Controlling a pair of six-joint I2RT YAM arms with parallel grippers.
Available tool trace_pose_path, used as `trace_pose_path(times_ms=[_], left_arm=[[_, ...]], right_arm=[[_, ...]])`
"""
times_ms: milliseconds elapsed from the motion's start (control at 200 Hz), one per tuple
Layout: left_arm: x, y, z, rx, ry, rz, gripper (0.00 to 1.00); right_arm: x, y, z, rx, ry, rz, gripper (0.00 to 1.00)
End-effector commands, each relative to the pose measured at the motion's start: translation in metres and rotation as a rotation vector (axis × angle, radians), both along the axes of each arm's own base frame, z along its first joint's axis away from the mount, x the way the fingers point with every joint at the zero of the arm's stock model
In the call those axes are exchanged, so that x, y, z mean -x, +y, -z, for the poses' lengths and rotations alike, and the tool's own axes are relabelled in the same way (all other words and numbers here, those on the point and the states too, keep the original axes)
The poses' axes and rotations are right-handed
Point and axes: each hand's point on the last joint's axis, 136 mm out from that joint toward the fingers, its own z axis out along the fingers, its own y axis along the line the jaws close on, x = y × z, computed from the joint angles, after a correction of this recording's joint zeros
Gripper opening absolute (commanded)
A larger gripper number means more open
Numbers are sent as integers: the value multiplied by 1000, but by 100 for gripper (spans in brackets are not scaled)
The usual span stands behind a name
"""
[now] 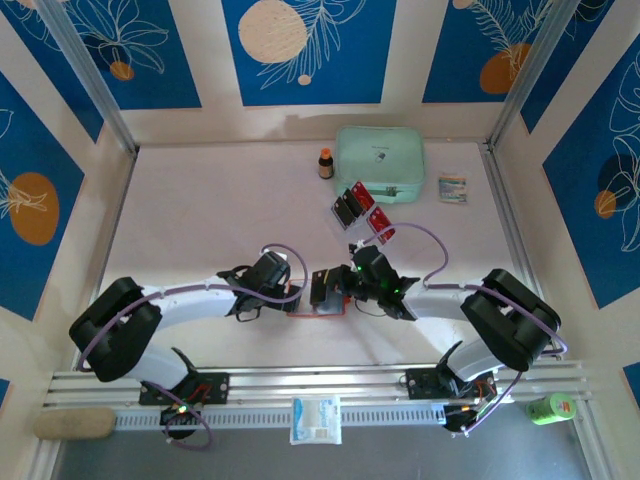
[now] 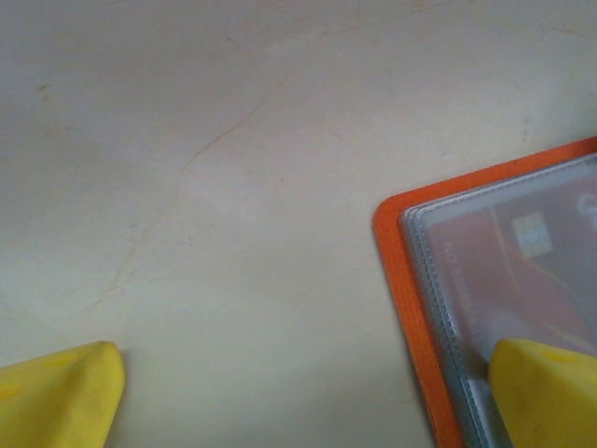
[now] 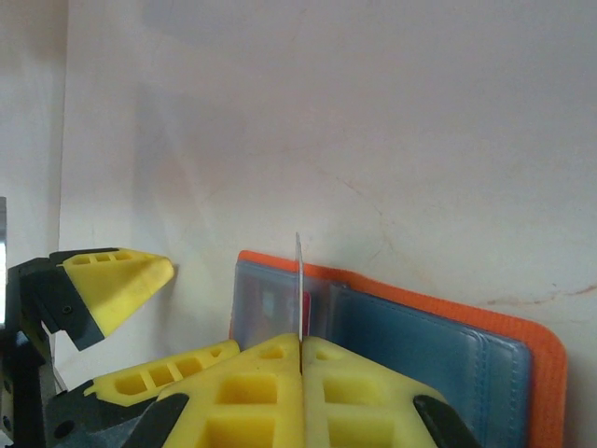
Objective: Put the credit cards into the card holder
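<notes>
card holder [image 3: 438, 341] lies open and flat on the bench [image 1: 200, 200] between the two tools, orange rim outward and grey-blue sleeves facing up. in the top view its long axis runs roughly from 9 to 3 o'clock.

the right tool [image 3: 300, 347] is clamped on the held card [image 3: 299, 280]. in the right wrist view this card is seen edge-on as a thin line running 12 to 6 o'clock, and its free end is over the holder's sleeves. whether it touches them cannot be told.

the left tool [image 2: 303, 401] is spread wide and carries nothing. one of its fingers [image 2: 546, 392] sits over the corner of a clear sleeve with a red card inside, and the other is over bare bench.

in the top view the holder lies at 9 o'clock from the right tool and at 3 o'clock from the left. the other credit cards [image 1: 352, 203] lie at about 1 o'clock from the holder, near the mint-green pouch [image 1: 380, 165].

the coming move likely turns on one relation: the card's plane must line up with a pocket mouth before it can slide in. the right arm, which bears the card, is the nearer, and the left looks placed to steady the holder.
</notes>
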Motion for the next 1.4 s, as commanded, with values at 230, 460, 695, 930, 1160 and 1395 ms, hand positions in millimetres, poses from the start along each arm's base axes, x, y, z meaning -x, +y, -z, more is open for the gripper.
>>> trace_pose_path(times_ms=[230,460,695,930,1160,1395], left_arm=[[11,11,9,-45,31,5,100],[11,11,9,-43,31,4,100],[11,10,8,-42,30,5,100],[11,10,9,-42,32,6,100],[10,9,9,-43,32,6,100],[10,9,9,-42,32,6,100]], right_arm=[[5,-5,7,15,6,9,0],[12,-4,13,27,23,-18,0],[19,0,20,36,48,-42,0],[25,-2,25,51,62,-43,0],[30,-7,30,65,81,-41,0],[34,-9,33,73,91,-38,0]])
